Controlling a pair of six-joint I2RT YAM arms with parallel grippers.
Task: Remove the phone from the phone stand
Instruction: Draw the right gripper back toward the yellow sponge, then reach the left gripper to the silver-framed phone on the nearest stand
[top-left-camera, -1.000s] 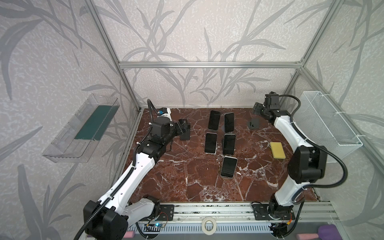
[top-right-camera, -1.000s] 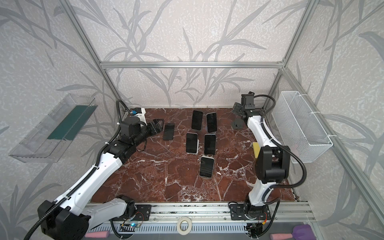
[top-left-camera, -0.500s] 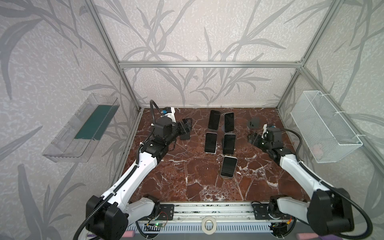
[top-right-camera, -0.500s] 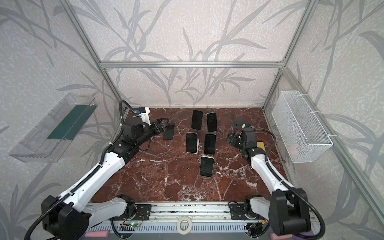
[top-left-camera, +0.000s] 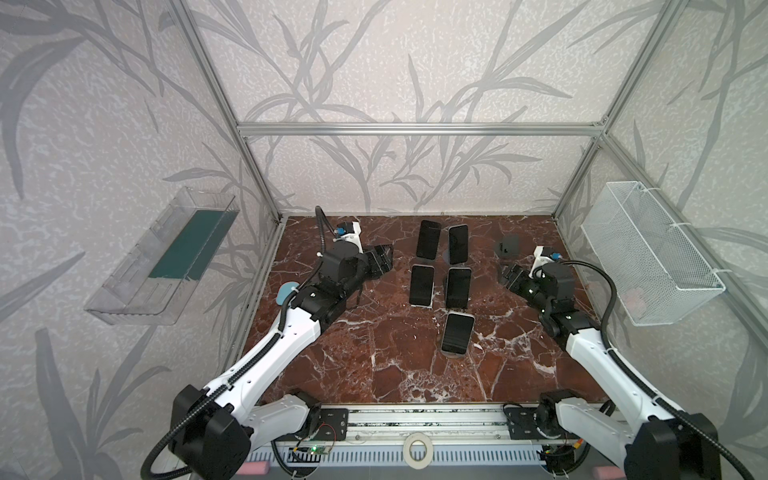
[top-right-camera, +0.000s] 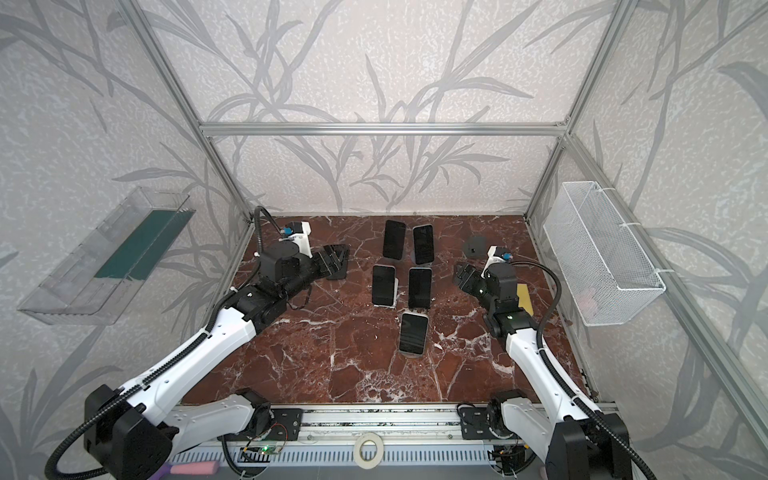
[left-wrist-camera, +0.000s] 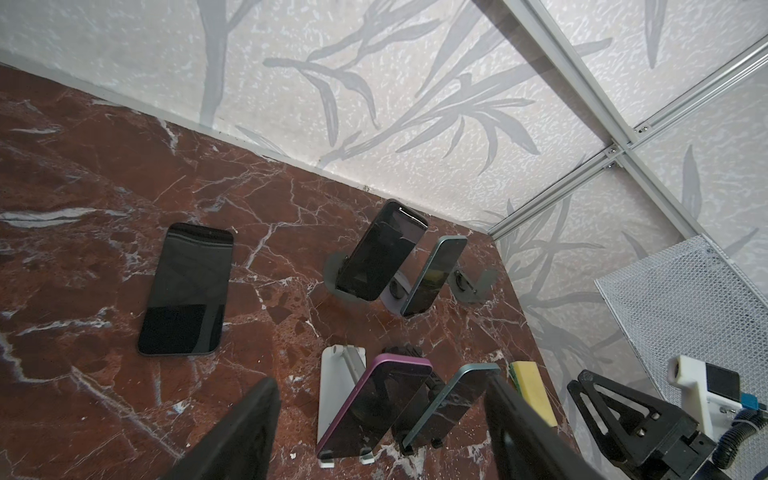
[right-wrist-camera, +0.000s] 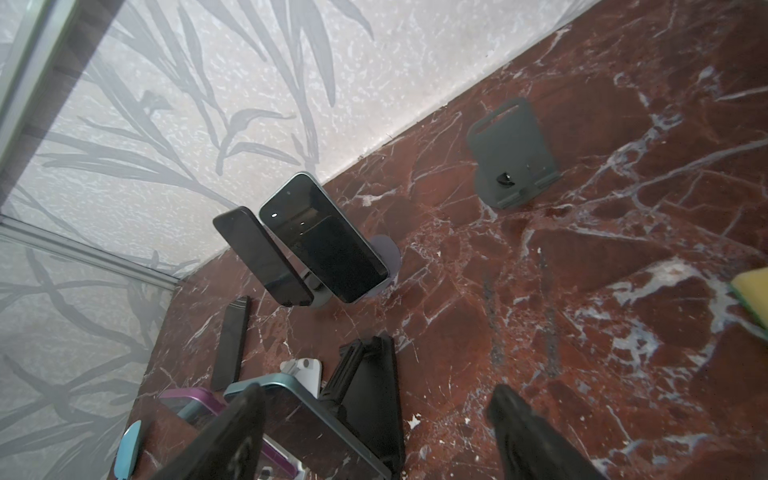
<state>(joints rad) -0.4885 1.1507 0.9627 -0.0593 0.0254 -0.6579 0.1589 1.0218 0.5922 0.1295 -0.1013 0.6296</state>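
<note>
A roll of tape (top-left-camera: 415, 449) sits on the front rail at the bottom centre of both top views. Beyond it, on the red marble counter (top-left-camera: 374, 365), the nearest phone (top-left-camera: 457, 337) leans on its stand just below mid-frame. Behind it, a purple-edged phone (top-left-camera: 422, 284) on a white stand (left-wrist-camera: 336, 390) and a teal-edged phone (top-left-camera: 458, 286) stand propped side by side.

To their right, the right gripper (top-left-camera: 508, 277) hangs well above the counter. Its fingers (right-wrist-camera: 528, 436) are apart and empty, near the teal-edged phone but clear of it. A second ago this arm reached high into the far right corner, above the empty grey stand (top-left-camera: 509, 246). It has since swung back and down, and the yellow sponge (top-right-camera: 524, 300) shows just beside its wrist.

At centre left, the left gripper (top-left-camera: 384, 259) has barely shifted. Its fingers (left-wrist-camera: 249, 432) are spread with nothing between them, beside a flat phone (left-wrist-camera: 187, 291) that lies screen-up on the counter.

Farthest back, a dark phone (top-left-camera: 429, 244) and a pale-blue phone (top-left-camera: 458, 244) lean on round-based stands near the rear wall. All five propped phones are where they were a second ago. A clear shelf (top-left-camera: 166, 266) hangs on the left wall and a wire basket (top-left-camera: 648, 257) on the right wall.
</note>
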